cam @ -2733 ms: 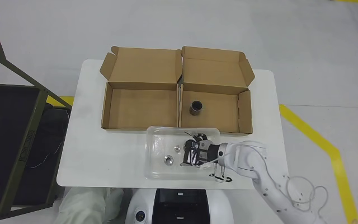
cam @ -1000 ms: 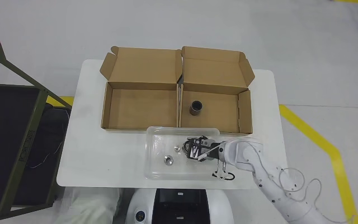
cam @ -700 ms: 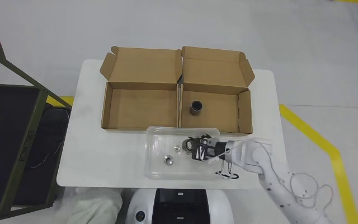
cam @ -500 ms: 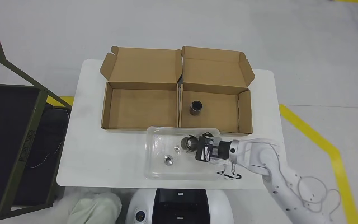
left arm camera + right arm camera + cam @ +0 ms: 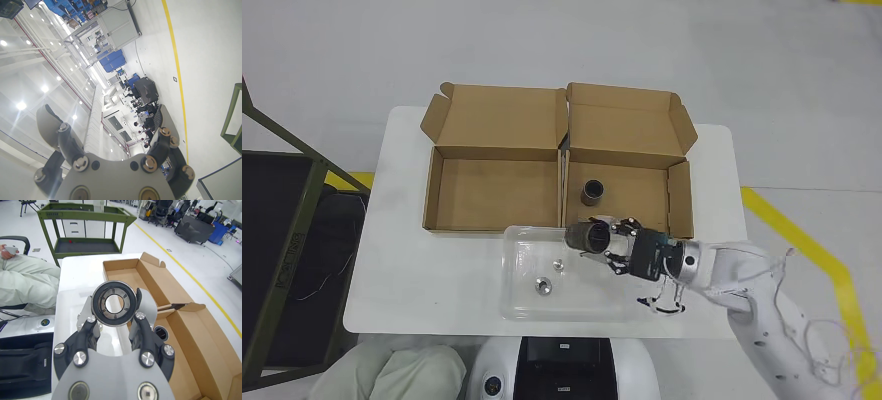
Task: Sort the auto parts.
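Observation:
My right gripper (image 5: pixel 594 240) (image 5: pixel 114 308) is shut on a black cylindrical bushing (image 5: pixel 588 237) (image 5: pixel 114 303) with a metal bore. It holds the part above the far edge of the clear plastic tray (image 5: pixel 520 300), close to the right cardboard box (image 5: pixel 678 205). A like black bushing (image 5: pixel 592 191) (image 5: pixel 160 333) stands inside that right box. The left cardboard box (image 5: pixel 492 195) holds nothing. Two small metal parts (image 5: pixel 542 286) (image 5: pixel 556 265) lie in the tray. My left gripper (image 5: pixel 103 121) points away from the table toward the room, its fingers spread with nothing between them.
The two open boxes sit side by side at the back of the white table (image 5: pixel 402 250), flaps up. A green cart (image 5: pixel 282 250) (image 5: pixel 85 228) stands to the left of the table. A person in pale clothing (image 5: pixel 24 283) sits near the table's front edge.
My right gripper closed on the bushing in the tray, then lifted it up and toward the boxes. The two small metal parts stayed in the tray.

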